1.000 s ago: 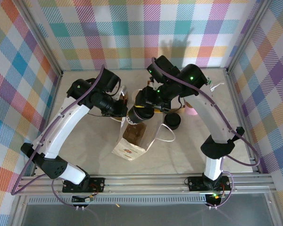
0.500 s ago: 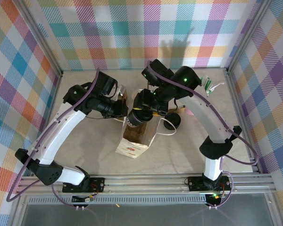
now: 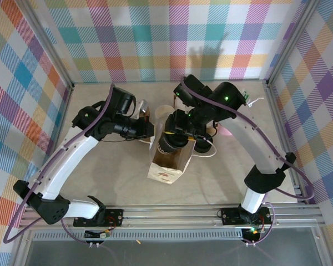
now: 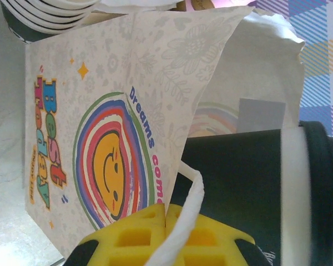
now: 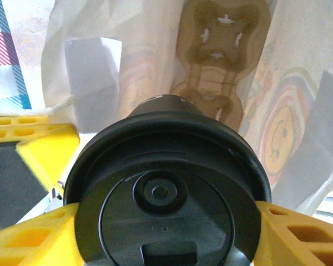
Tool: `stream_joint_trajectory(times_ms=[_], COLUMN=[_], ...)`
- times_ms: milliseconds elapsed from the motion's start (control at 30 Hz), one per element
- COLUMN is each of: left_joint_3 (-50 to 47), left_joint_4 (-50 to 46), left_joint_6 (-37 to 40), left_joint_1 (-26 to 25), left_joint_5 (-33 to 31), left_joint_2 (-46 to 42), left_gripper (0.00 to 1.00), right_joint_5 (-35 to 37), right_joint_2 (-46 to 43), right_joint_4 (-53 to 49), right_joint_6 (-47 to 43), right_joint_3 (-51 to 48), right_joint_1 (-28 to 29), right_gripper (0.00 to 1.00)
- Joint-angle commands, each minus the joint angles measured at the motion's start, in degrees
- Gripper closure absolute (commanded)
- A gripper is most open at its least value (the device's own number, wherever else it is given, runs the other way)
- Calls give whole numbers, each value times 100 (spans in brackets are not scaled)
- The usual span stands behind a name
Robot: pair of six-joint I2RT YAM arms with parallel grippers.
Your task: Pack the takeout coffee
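Observation:
The takeout coffee (image 3: 169, 145), a cup with a round black lid (image 5: 166, 205), hangs tilted in the open mouth of a printed paper bag (image 3: 166, 165). My right gripper (image 3: 176, 138) is shut on it, one yellow finger (image 5: 299, 238) on each side just under the lid. In the left wrist view the cup's dark side (image 4: 238, 183) and white band sit behind the bag's smiley-face panel (image 4: 111, 160). My left gripper (image 4: 167, 221) is shut on the bag's top edge, with the white handle cord (image 4: 188, 216) lying across its fingers. In the top view it stands at the bag's left rim (image 3: 149, 132).
A stack of lidless white cups (image 4: 50, 14) stands just behind the bag, also seen as white cups (image 3: 161, 113). A stack of black lids (image 3: 203, 145) and a pink object (image 3: 225, 131) lie to the right. The bag's white handle (image 3: 210, 152) loops out to the right. Checked walls enclose the table.
The right gripper has carried the coffee nearer and lower, into the bag's mouth. The bag has shifted slightly right and stands more upright. The left gripper has followed the bag's edge rightward.

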Motion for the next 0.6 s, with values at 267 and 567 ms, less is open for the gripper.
stream_joint_trajectory(times_ms=[267,567], left_joint_3=[-840,-890], left_joint_4=[737,590], left_joint_6=[-658,-735], left_joint_1=[33,33], left_joint_5=[-87,-347], left_joint_2=[-380,-438], left_gripper=[100,100], right_joint_5=[298,354], right_joint_2=[508,781], right_joint_4=[-1012,-1007], right_joint_6=[-439,-712], right_joint_3=[-8,13], right_joint_1=[28,72], right_gripper=[66,69])
